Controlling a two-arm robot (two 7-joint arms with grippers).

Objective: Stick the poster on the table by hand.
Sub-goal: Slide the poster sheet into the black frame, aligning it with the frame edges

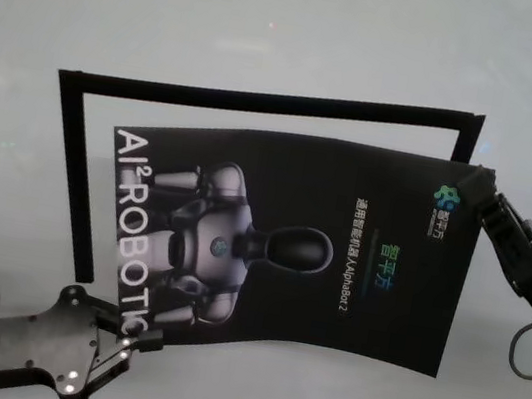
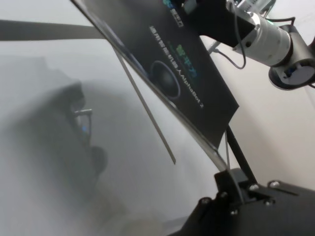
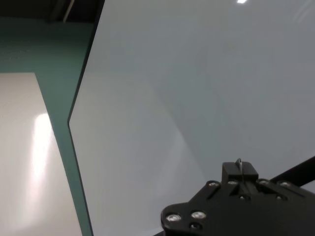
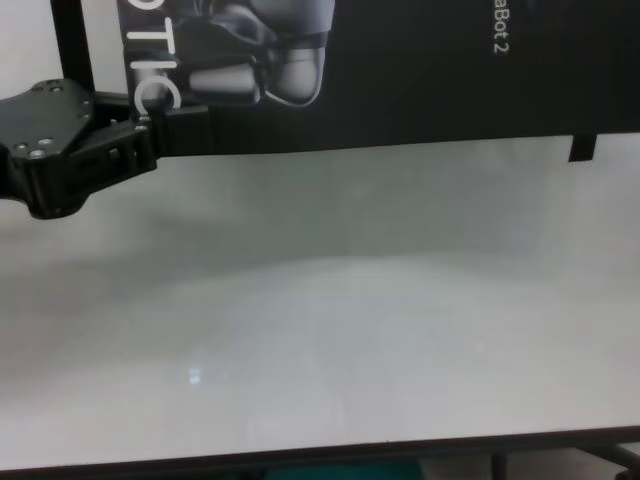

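The poster (image 1: 336, 271) is a black glossy sheet with a silver-grey robot picture and white letters. It hangs slightly bowed above the pale table (image 1: 274, 19). My left gripper (image 1: 140, 345) is shut on its near left corner, beside the letters. My right gripper (image 1: 474, 180) is shut on its far right corner by the logo. In the left wrist view the poster (image 2: 197, 93) runs at a steep slant up from my left gripper (image 2: 229, 179). In the right wrist view only its thin edge shows in my right gripper (image 3: 239, 169). The chest view shows the poster's lower part (image 4: 420, 90) and my left gripper (image 4: 165, 118).
A thin black rectangular outline (image 1: 261, 103) lies on the table behind and around the poster. Its left bar also shows in the chest view (image 4: 70, 40). The table's dark front edge (image 4: 300, 462) runs below. A cable loop (image 1: 525, 352) hangs from my right arm.
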